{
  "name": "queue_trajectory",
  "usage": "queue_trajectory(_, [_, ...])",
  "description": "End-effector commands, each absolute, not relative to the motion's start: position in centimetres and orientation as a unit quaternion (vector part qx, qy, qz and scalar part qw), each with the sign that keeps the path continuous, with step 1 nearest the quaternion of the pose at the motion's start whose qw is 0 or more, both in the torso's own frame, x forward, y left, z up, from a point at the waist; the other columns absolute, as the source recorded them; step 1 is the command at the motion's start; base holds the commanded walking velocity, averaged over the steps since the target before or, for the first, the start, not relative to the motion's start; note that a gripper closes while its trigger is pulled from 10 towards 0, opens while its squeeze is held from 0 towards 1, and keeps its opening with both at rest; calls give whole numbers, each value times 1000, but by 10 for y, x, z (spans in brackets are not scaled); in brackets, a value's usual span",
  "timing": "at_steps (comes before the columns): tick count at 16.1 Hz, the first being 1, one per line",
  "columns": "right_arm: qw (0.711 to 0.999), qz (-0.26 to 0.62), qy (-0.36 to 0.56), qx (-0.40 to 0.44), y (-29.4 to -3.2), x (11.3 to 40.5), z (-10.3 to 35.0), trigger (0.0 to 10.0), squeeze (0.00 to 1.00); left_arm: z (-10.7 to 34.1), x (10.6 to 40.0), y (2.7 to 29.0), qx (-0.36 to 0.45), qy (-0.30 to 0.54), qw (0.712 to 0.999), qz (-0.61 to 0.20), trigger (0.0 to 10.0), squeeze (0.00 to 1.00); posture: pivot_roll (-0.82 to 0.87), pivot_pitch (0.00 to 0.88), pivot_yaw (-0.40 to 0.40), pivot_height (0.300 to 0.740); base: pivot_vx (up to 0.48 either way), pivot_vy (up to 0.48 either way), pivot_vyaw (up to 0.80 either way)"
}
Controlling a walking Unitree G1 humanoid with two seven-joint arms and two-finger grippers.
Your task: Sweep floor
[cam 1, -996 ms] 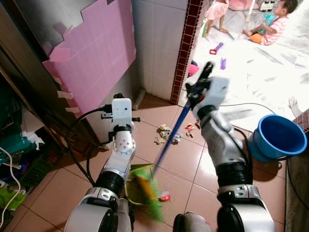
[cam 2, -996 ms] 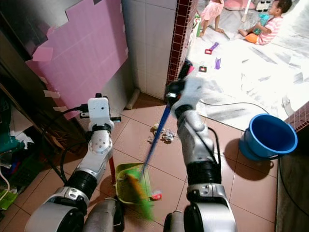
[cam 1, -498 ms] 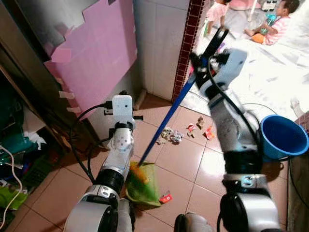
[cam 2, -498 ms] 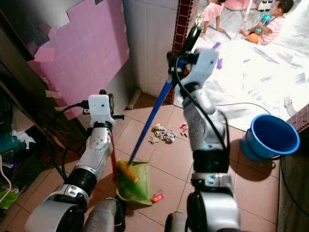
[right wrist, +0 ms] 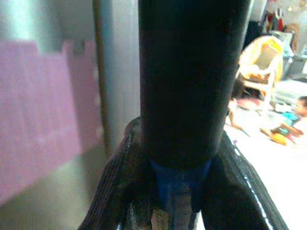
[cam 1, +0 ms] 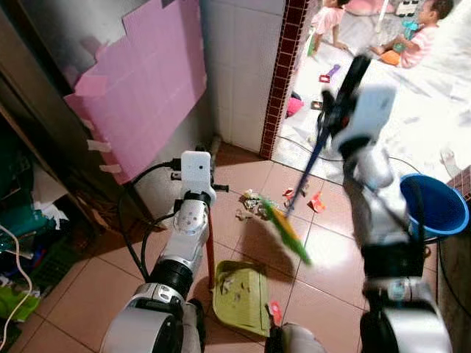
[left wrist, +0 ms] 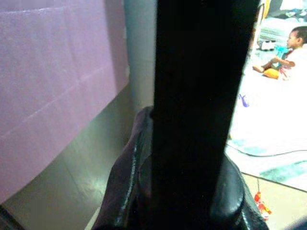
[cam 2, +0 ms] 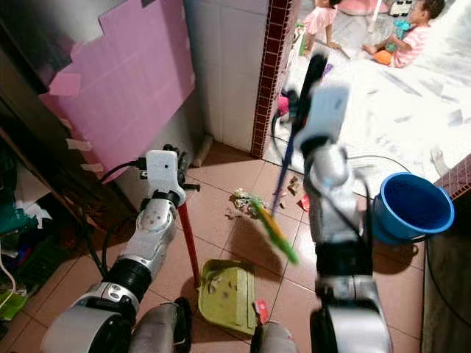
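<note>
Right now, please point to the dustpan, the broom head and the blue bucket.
dustpan [cam 2: 229, 294], right eye view, on the green pan's inner floor.
broom head [cam 2: 274, 232], right eye view, on the middle of the green bristles.
blue bucket [cam 2: 385, 225], right eye view, on its outer wall.

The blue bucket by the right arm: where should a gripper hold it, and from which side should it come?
Grip the rim of the blue bucket, coming from above. It stands upright with its mouth open upward, so one finger can go inside the thin wall and one outside.
</note>
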State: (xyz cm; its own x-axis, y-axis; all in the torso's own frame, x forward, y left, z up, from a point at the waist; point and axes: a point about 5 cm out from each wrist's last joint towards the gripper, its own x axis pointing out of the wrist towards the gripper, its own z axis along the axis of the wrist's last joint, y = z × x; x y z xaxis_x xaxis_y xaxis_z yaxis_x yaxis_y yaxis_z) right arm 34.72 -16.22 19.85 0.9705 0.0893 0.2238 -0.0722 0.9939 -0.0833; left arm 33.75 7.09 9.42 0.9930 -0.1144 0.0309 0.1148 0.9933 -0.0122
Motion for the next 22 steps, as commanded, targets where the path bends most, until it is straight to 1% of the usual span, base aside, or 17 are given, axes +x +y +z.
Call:
queue_trajectory(1, [989, 35, -129, -56, -156, 345, 202, 10000, 0, 84, 335, 67, 11, 11, 997, -73, 10000, 0, -87, 71, 30, 740, 0, 0, 0])
queue_trajectory(2, [992, 4, -95, -83, -159, 342, 187, 10000, 0, 85, 334, 65, 21, 8, 997, -74, 10000, 0, -85, 72, 32, 740, 0, 0, 0])
queue_trajectory(6, [995, -20, -43, -85, -156, 338, 167, 10000, 0, 83, 334, 66, 25, 17, 997, -69, 10000, 0, -85, 71, 34, 740, 0, 0, 0])
queue_trajectory(7, [999, -22, -4, -32, -153, 339, 155, 10000, 0, 82, 333, 63, 19, 23, 997, -72, 10000, 0, -82, 72, 32, 740, 0, 0, 0])
queue_trajectory(8, [999, -22, -4, -32, -153, 339, 155, 10000, 0, 82, 333, 63, 19, 23, 997, -72, 10000, 0, -82, 72, 32, 740, 0, 0, 0])
queue_trajectory(10, [998, -33, 44, 27, -149, 343, 144, 10000, 0, 80, 332, 60, 19, 30, 997, -71, 10000, 0, -78, 74, 29, 740, 0, 0, 0])
queue_trajectory(11, [994, -42, 74, 70, -146, 345, 139, 10000, 0, 79, 332, 60, 18, 33, 997, -66, 10000, 0, -75, 80, 26, 740, 0, 0, 0])
queue_trajectory(12, [994, -42, 74, 70, -146, 345, 139, 10000, 0, 79, 332, 60, 18, 33, 997, -66, 10000, 0, -75, 80, 26, 740, 0, 0, 0])
queue_trajectory(14, [986, -46, 104, 122, -141, 347, 135, 10000, 0, 78, 332, 61, 12, 41, 998, -54, 10000, 0, -75, 81, 25, 740, 0, 0, 0])
queue_trajectory(15, [975, -41, 106, 193, -134, 350, 139, 10000, 0, 77, 331, 61, 4, 47, 997, -55, 10000, 0, -78, 85, 24, 740, 0, 0, 0])
queue_trajectory(16, [967, -32, 89, 236, -130, 353, 148, 10000, 0, 76, 331, 60, 5, 49, 997, -57, 10000, 0, -78, 86, 24, 740, 0, 0, 0])
queue_trajectory(18, [963, -3, 40, 265, -125, 358, 169, 10000, 0, 76, 331, 60, 4, 48, 998, -51, 10000, 0, -78, 87, 23, 740, 0, 0, 0])
queue_trajectory(19, [956, 17, 6, 292, -123, 362, 186, 10000, 0, 77, 332, 62, 2, 47, 998, -38, 10000, 0, -78, 87, 23, 740, 0, 0, 0])
queue_trajectory(21, [948, 39, -31, 315, -124, 366, 206, 10000, 0, 78, 332, 65, -3, 44, 999, -24, 10000, 0, -80, 84, 23, 740, 0, 0, 0])
queue_trajectory(22, [951, 45, -49, 303, -126, 367, 213, 10000, 0, 79, 333, 66, -1, 40, 999, -19, 10000, 0, -80, 84, 23, 740, 0, 0, 0])
